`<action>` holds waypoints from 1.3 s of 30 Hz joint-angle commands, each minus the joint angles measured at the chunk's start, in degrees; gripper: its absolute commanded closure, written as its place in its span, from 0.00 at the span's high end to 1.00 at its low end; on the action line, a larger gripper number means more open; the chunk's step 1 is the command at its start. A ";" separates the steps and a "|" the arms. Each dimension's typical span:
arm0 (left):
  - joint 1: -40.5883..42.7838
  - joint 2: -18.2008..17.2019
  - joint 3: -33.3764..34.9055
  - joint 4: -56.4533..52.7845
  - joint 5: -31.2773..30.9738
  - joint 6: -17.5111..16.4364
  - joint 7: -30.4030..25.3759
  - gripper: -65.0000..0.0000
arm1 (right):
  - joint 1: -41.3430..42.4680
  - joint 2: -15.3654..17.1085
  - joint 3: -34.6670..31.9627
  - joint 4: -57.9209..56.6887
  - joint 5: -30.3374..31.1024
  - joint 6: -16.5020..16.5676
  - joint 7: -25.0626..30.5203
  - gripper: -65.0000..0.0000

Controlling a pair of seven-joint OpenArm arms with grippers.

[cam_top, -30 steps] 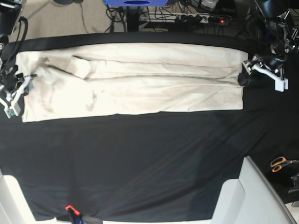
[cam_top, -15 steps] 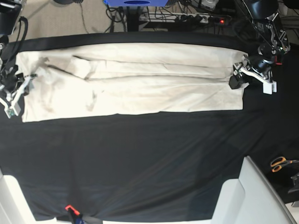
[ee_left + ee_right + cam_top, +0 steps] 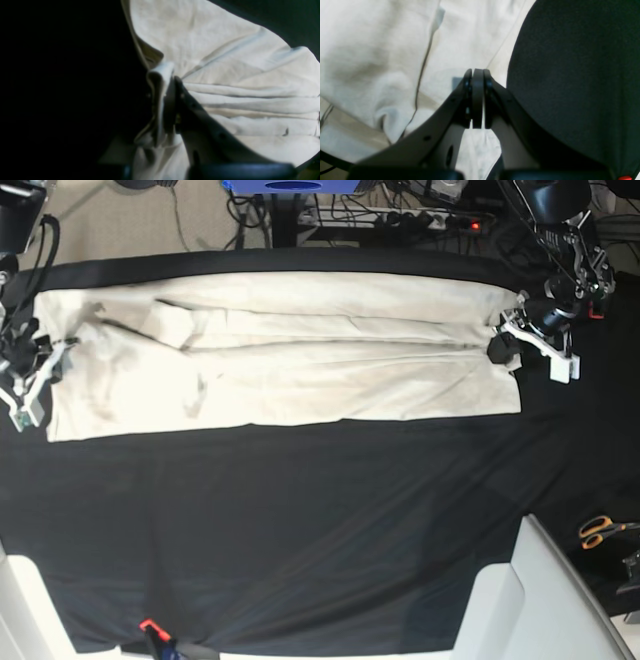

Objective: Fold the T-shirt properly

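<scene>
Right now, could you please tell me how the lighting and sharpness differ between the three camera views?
Left wrist view: dim, its left half nearly black, soft focus on the T-shirt bunched at the left tool. Right wrist view: brighter, and the right tool's tips and cloth look sharp. Base view: evenly lit and sharpest, the black table cloth showing little detail.

— What's under it all?
— A black table cloth (image 3: 300,510), spread wide and creased in long soft folds.

— Anything near the front edge?
— Orange-handled scissors (image 3: 603,531) lie off to the side, just beside a pale grey panel (image 3: 540,600). A small orange clip (image 3: 149,626) sits at the cloth's near hem.

— And behind?
— A power strip (image 3: 410,220) with a red light, tangled cables, and something blue (image 3: 290,186).
</scene>
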 commanded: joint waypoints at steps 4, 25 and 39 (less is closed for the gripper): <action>2.20 -0.76 0.79 7.59 2.49 0.38 -1.27 0.00 | 0.12 0.94 0.36 1.01 0.44 0.06 0.67 0.00; 16.26 -0.58 40.27 40.82 2.40 26.71 -11.55 0.00 | 0.48 1.21 0.36 0.92 0.44 0.06 0.84 0.00; 8.09 6.19 57.23 32.91 2.40 31.99 -11.73 0.00 | 0.56 1.21 0.36 0.92 0.44 0.06 0.93 0.00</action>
